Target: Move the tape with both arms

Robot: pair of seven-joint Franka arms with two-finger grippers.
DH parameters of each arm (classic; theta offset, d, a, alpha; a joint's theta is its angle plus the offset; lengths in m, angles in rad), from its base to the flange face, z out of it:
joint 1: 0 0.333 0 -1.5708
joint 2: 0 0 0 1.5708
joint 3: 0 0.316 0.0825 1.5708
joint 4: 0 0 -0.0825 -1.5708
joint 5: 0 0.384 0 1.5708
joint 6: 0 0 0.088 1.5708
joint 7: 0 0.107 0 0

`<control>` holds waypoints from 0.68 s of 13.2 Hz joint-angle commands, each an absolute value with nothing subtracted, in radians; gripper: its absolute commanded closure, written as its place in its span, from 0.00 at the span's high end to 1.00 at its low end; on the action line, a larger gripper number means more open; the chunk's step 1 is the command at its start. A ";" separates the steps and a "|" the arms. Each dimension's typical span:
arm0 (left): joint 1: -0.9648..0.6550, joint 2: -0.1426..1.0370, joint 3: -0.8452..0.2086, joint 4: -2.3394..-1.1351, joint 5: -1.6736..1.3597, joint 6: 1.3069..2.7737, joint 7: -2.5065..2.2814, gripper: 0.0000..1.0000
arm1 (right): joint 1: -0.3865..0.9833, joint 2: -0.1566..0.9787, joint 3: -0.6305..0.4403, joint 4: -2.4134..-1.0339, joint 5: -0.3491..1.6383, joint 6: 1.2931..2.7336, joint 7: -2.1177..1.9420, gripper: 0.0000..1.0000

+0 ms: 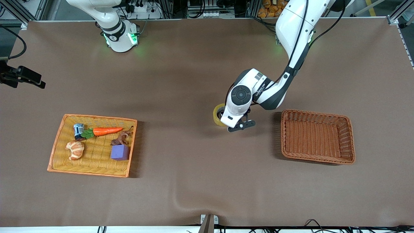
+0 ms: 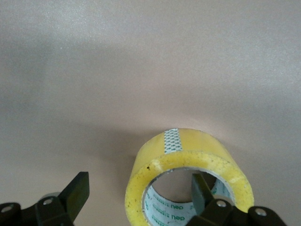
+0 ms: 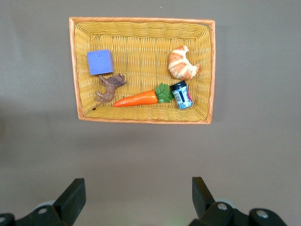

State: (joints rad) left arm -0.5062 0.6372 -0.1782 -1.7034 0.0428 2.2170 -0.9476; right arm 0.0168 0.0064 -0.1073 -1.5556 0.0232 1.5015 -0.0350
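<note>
The yellow tape roll (image 1: 217, 115) lies on the brown table near its middle, its hole turned up toward my left gripper (image 1: 224, 119). In the left wrist view the tape (image 2: 188, 162) fills the lower middle. My left gripper (image 2: 139, 183) is open and down at the roll: one finger (image 2: 201, 189) is inside the grey-white core, the other finger (image 2: 78, 190) is outside the ring, apart from it. My right gripper (image 3: 138, 188) is open and empty, high over the table beside the orange tray (image 3: 75, 70); it is at the left edge of the front view.
The orange tray (image 1: 55, 145) at the right arm's end holds a purple cube (image 1: 120, 152), a carrot (image 1: 106, 131), a croissant (image 1: 75, 149), a small jar (image 1: 78, 130) and a brown toy animal (image 1: 120, 138). An empty brown basket (image 1: 352, 142) stands at the left arm's end.
</note>
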 commanded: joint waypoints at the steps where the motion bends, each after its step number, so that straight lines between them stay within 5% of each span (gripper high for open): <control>1: -0.532 0.637 -0.173 -1.709 0.029 2.224 -0.965 0.91 | 0.003 0.002 -0.100 -1.560 0.012 1.506 -0.054 1.00; 2: -0.534 0.638 -0.173 -1.710 0.034 2.224 -0.965 0.81 | 0.005 0.002 -0.103 -1.560 0.011 1.509 -0.095 1.00; 6: -0.534 0.656 -0.173 -1.713 0.032 2.235 -0.966 0.76 | 0.005 0.003 -0.115 -1.562 0.002 1.522 -0.117 1.00; 9: -0.534 0.657 -0.173 -1.710 0.029 2.244 -0.966 0.55 | 0.008 0.006 -0.117 -1.565 -0.002 1.522 -0.112 1.00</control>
